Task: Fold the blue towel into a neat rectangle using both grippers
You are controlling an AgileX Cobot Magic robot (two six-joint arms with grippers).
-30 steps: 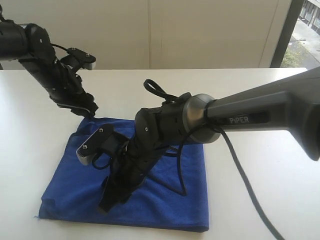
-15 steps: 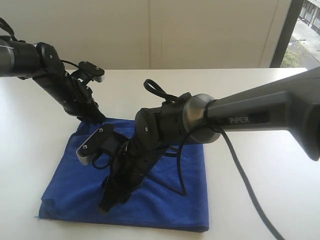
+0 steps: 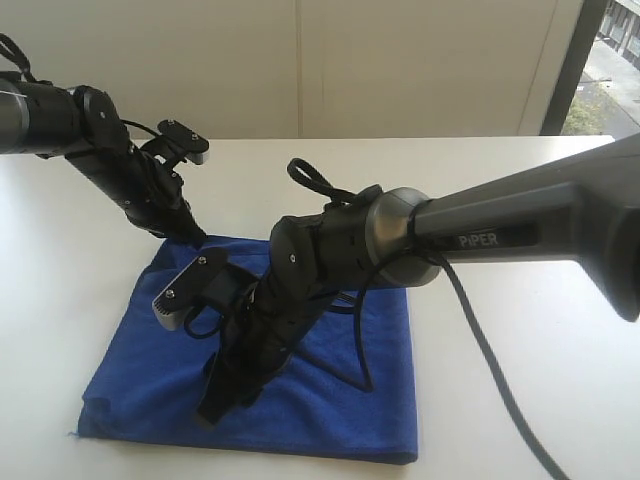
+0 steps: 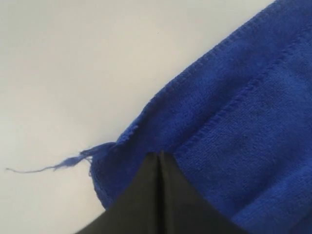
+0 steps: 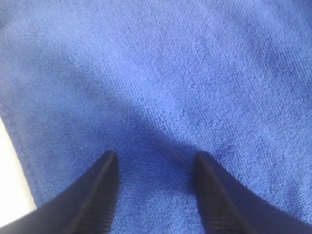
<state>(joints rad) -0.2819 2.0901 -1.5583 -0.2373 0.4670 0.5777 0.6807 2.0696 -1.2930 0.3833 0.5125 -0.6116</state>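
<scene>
Blue towel [image 3: 340, 420]: lower centre of exterior frame, spread flat on white table [image 3: 580, 400]. Looks roughly rectangular, with near-left corner slightly rumpled.

Left gripper [image 3: 190, 235]: upper left of exterior frame. Rests tip-down on towel's far-left corner. Jaws pressed together in wrist view; cannot tell of any cloth pinched between. Loose thread [image 4: 44, 168] trailing from that corner onto table.

Right gripper [image 3: 215, 408]: reaches across to lower left of centre. Jaws moderately apart, holding nothing, poised low over cloth near an edge. Cannot tell contact from hovering.

Risks, as judgement:
- Slip off far-left corner on lifting, given no visible bite of cloth; result a skewed or dropped corner.
- Bunching under right jaws on closing against flat cloth instead of an edge; result a creased fold.
- Drag from black cable [image 3: 358, 345] hanging over towel's middle during any sweep.
- Uneven lift between arms; result misaligned edges, no neat rectangle.
</scene>
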